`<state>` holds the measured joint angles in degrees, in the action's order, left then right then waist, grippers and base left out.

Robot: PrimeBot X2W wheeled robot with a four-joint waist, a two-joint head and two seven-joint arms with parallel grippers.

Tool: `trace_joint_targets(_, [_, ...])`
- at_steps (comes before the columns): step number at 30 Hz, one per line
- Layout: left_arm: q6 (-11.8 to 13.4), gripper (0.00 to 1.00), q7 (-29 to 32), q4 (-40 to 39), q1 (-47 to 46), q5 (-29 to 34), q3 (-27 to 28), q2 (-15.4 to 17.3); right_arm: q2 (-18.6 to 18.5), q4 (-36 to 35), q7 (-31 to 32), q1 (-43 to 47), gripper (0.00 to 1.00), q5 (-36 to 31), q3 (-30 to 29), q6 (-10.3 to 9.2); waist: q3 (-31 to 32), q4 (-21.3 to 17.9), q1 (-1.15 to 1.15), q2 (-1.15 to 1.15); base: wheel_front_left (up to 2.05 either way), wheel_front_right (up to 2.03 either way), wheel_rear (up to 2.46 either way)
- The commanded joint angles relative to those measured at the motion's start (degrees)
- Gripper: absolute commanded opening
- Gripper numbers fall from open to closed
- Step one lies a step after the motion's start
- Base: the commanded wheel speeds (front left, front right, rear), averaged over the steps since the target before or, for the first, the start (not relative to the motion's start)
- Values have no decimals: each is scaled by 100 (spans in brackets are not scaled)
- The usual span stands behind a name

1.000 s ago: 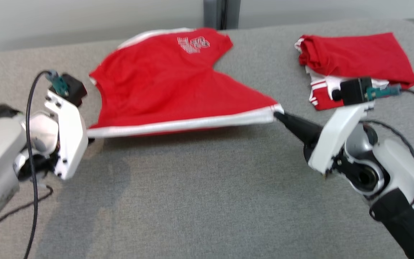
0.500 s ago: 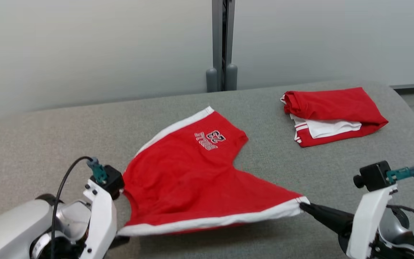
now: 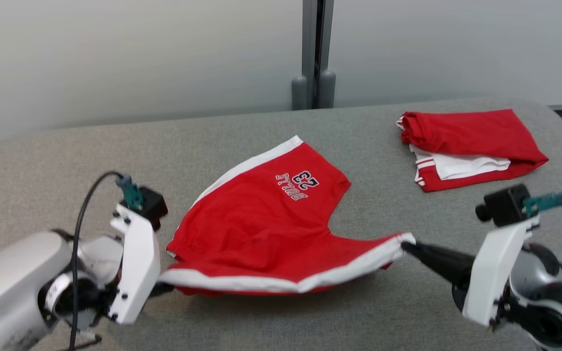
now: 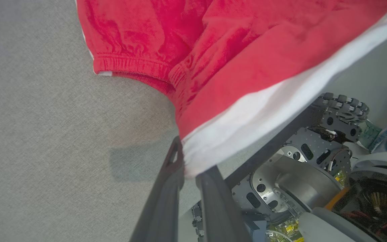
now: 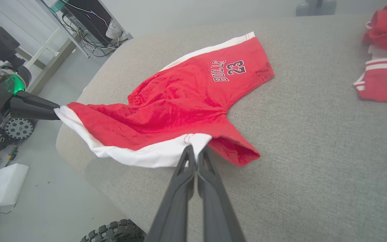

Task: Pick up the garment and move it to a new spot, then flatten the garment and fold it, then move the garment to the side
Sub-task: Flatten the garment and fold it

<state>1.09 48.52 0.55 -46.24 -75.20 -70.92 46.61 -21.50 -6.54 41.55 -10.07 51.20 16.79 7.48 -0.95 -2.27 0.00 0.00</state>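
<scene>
Shorts point(image 3: 261, 219): red, white trim, "BULLS 23" print. Far part lies on the grey desk point(image 3: 281, 321); near white band is lifted and sags between two grips.
Left fingers point(image 4: 165, 198): clamped on the band's left end.
Right fingers point(image 5: 180, 188): pressed together on its right end.
Folded red garment point(image 3: 471, 141): desk's far right, well apart.

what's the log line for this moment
left pincer: shut on red shorts white trim end | right pincer: shut on other trim end | trim edge lifted, rest on grey surface | folded red garment: far right
</scene>
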Motion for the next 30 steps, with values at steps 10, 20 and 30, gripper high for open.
trace_joint_targets(10, [-65,0,376,1060,-879,-207,330,-663,592,725,750,-1626,0,-441,-454,4,-853,295,0,0,0,0,0])
trace_joint_targets(20, [-281,0,525,1875,-1569,-267,535,-1249,571,2290,425,-3504,0,-620,-162,4,-1718,619,0,0,0,0,0])
trace_joint_targets(30, [-365,0,764,2329,-2016,-168,486,-1585,711,3754,-110,-4776,0,-814,544,4,-2033,814,0,0,0,0,0])
